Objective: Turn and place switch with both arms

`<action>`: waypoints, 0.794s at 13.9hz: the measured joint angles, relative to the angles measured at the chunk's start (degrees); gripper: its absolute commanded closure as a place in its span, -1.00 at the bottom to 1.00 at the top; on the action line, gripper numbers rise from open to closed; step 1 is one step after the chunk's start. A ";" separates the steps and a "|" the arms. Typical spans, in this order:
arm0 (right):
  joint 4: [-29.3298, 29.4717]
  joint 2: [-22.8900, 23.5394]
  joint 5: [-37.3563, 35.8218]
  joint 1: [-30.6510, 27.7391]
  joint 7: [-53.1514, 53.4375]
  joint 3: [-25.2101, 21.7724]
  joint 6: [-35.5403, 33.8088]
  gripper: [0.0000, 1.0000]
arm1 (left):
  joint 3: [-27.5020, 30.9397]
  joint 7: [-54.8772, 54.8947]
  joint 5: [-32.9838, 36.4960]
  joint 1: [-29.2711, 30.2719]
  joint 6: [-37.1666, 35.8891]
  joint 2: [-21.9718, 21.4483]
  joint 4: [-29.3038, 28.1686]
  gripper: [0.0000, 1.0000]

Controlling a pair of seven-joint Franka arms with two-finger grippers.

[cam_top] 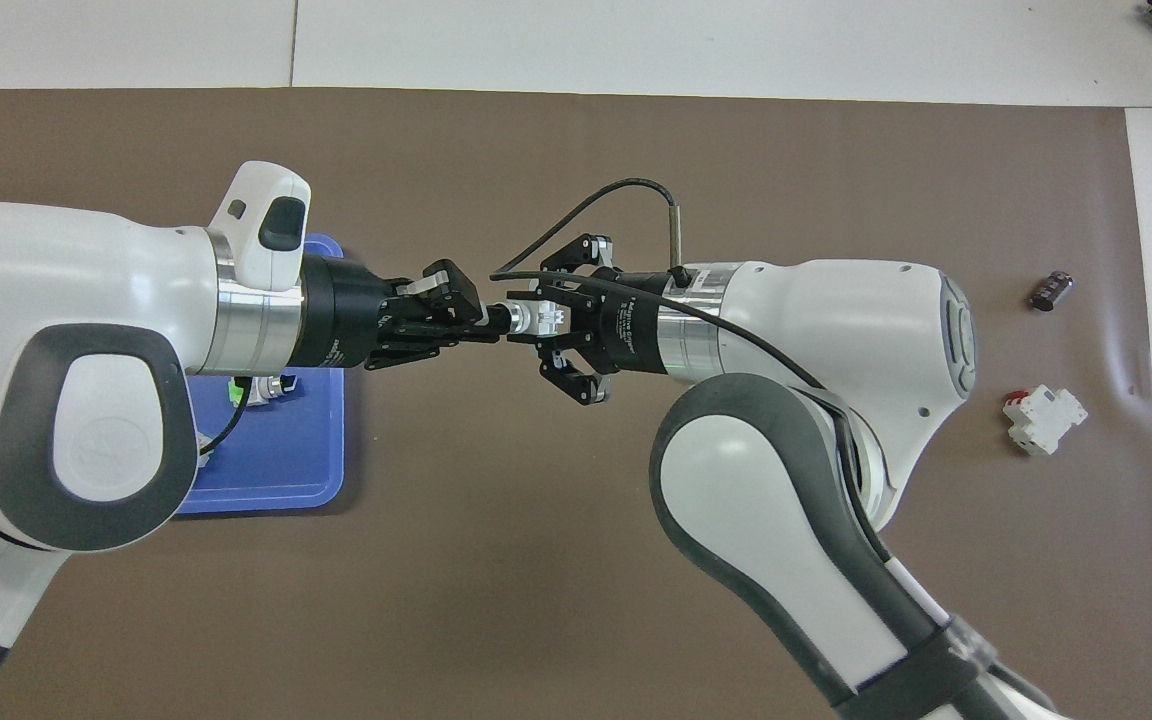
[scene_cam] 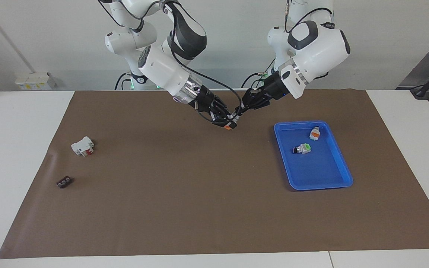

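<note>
The switch (scene_cam: 231, 122) (cam_top: 533, 318) hangs in the air over the brown mat, between the two arms, near the middle of the table. Its white body and orange end sit in my right gripper (scene_cam: 226, 121) (cam_top: 542, 319), which is shut on it. My left gripper (scene_cam: 240, 111) (cam_top: 484, 322) is shut on the black knob end, coming in from over the tray. The two grippers point at each other along one line, with the switch bridging them.
A blue tray (scene_cam: 313, 186) (cam_top: 271, 490) lies toward the left arm's end and holds a green-part switch (scene_cam: 302, 148) and an orange-part switch (scene_cam: 314, 133). Toward the right arm's end lie a white block with a red part (scene_cam: 82, 146) (cam_top: 1042, 420) and a small dark part (scene_cam: 64, 182) (cam_top: 1051, 290).
</note>
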 measured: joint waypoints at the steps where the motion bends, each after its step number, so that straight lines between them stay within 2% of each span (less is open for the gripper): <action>1: 0.00 0.00 0.00 0.01 0.00 0.01 0.00 1.00 | 0.01 -1.83 -0.01 0.00 -0.01 -0.01 0.00 1.00; 11: 0.04 0.03 0.00 0.14 0.00 0.44 0.02 1.00 | 0.33 -22.26 -0.01 0.27 -1.00 -0.34 -0.04 1.00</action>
